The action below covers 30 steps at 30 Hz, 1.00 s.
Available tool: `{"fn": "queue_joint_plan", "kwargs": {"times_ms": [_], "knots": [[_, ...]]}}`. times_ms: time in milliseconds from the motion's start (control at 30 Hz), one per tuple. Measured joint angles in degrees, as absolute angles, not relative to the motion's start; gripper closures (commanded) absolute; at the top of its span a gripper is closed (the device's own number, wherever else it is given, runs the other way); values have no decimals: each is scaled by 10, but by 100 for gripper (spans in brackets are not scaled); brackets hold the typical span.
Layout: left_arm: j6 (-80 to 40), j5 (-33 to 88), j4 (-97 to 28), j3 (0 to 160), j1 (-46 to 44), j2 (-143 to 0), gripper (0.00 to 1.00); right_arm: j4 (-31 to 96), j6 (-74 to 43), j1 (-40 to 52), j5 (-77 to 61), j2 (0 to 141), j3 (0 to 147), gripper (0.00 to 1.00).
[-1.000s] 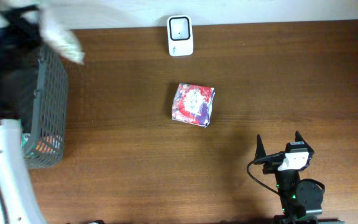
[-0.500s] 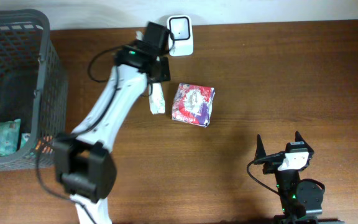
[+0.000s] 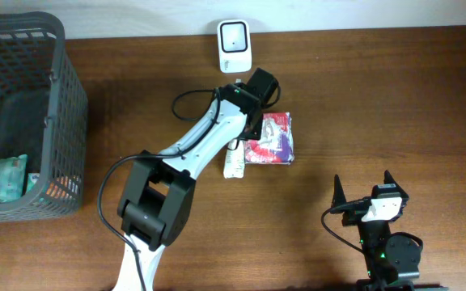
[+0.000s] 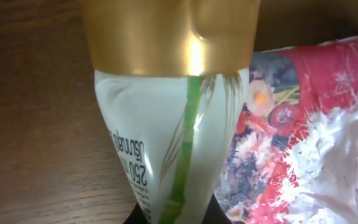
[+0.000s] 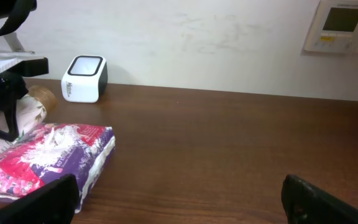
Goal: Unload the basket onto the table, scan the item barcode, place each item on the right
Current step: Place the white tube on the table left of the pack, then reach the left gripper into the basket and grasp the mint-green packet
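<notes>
since the frame half a second back, our left arm has swung right, away from the scanner [image 3: 235, 46], and the red flowered packet [image 3: 272, 139] lies further right on the desk [image 3: 395, 97]. our left tool [image 3: 247, 128] is closed nearly all the way on a white tube [image 4: 166, 143] with a gold cap [image 4: 166, 37]. the tube sits just beside the packet's left edge, near of the scanner, which stands at the far edge of the desk. in the overhead view the tube's white end pokes out on the near side of the arm. our right tool [image 3: 362, 179] rests at the near right, its jaws spread wide and holding nothing. at far left stands the grey basket [image 3: 63, 121], with a green pouch [image 3: 6, 178] inside.
</notes>
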<state>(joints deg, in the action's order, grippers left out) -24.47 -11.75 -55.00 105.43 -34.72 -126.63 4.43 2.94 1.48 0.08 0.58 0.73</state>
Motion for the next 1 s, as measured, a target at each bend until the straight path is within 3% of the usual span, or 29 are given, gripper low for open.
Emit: {"fn": "queue_joint_plan", "kwargs": {"times_ms": [100,133,300,433,567,633,733,833,1000], "knots": [[-245,-126,-549,1054,-337,-1267,100,44,30,15,1,6,7,1],[-245,-128,-549,1054,-329,-1267,96,44,30,15,1,6,7,1],[-267,-109,-553,1054,-298,-1267,58,44,29,15,1,6,7,1],[-271,-83,-563,1057,-311,-1267,53,44,29,15,1,6,7,1],[-246,-75,-677,1159,-306,-1267,51,44,30,15,1,6,7,1],[-231,-77,-761,1284,-288,-1270,27,44,30,15,1,6,7,2],[-216,-112,-840,1503,-231,-1261,4,44,30,15,1,6,7,1],[-207,-140,-859,1665,-131,-1227,1,44,29,15,1,6,7,1],[-205,-160,-873,1741,67,-1167,0,44,30,15,1,6,7,1]]}}
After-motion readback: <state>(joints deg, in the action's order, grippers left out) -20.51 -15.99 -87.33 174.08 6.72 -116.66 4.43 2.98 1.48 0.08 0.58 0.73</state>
